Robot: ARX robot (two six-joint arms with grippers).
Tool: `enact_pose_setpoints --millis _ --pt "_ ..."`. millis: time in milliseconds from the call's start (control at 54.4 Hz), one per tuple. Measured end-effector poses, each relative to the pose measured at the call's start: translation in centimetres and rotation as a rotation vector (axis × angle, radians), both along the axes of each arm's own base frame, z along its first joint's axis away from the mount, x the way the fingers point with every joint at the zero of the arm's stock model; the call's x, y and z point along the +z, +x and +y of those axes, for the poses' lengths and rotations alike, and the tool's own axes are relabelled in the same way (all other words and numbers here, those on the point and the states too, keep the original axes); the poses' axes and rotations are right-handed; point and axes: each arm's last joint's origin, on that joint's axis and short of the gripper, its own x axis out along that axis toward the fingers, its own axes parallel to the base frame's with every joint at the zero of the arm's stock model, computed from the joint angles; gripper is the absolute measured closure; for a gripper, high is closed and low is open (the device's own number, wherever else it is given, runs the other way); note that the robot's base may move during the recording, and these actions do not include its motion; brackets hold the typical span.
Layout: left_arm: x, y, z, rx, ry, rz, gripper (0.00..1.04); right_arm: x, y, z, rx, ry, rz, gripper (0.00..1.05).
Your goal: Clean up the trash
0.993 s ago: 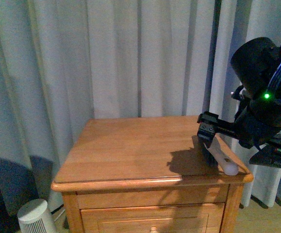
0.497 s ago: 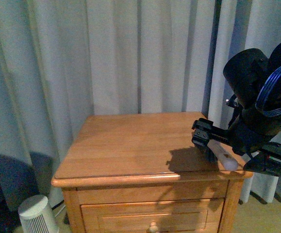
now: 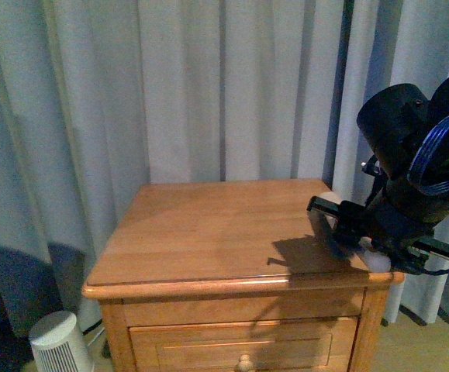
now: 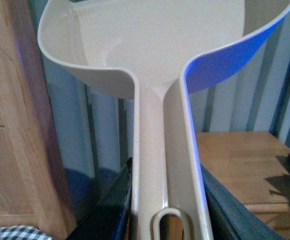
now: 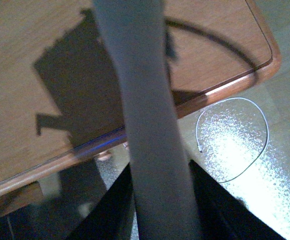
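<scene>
My left gripper (image 4: 165, 192) is shut on the long handle of the pinkish-beige dustpan (image 4: 150, 45), held up in the air beside the wooden nightstand (image 4: 235, 160). The left arm does not show in the front view. My right gripper (image 3: 340, 221) is shut on the brush (image 3: 379, 262) and hangs over the nightstand's (image 3: 201, 232) front right corner. In the right wrist view the grey brush handle (image 5: 145, 115) runs between the jaws of the right gripper (image 5: 160, 195), above the tabletop edge (image 5: 225, 85). The white paper trash shows in no view.
Pale curtains (image 3: 208, 85) hang behind the nightstand. A small white fan (image 3: 60, 345) stands on the floor at its left. A white cable (image 5: 235, 140) loops on the floor by the table's corner. Another wooden cabinet (image 4: 9, 125) stands close to the dustpan.
My right arm has dropped lower over the nightstand's front right corner. The brush's white end has sunk to the table edge.
</scene>
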Motion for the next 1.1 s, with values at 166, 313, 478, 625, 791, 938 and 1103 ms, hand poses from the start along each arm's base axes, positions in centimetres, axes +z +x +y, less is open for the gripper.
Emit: enact_pose_setpoints --millis 166,313,478,625,791,938,1103 --pt "0.0 0.0 0.0 0.0 0.0 0.0 0.77 -0.3 -0.1 -0.3 -0.01 -0.006 -0.003 0.84" --pt "0.0 0.0 0.0 0.0 0.0 0.0 0.77 -0.3 -0.2 -0.6 -0.008 -0.036 -0.028 0.84" --pt "0.0 0.0 0.0 0.0 0.0 0.0 0.77 2.2 -1.9 -1.3 0.022 -0.141 -0.18 0.84" --pt "0.0 0.0 0.0 0.0 0.0 0.0 0.77 6.1 -4.7 -2.3 0.054 -0.219 -0.396 0.84" --pt "0.0 0.0 0.0 0.0 0.0 0.0 0.77 9.8 -11.2 -4.2 0.118 -0.334 -0.663 0.84" --pt "0.0 0.0 0.0 0.0 0.0 0.0 0.77 9.8 -16.6 -5.9 0.135 -0.43 -0.745 0.84" --pt "0.0 0.0 0.0 0.0 0.0 0.0 0.77 9.9 -22.4 -7.4 0.101 -0.583 -0.888 0.84"
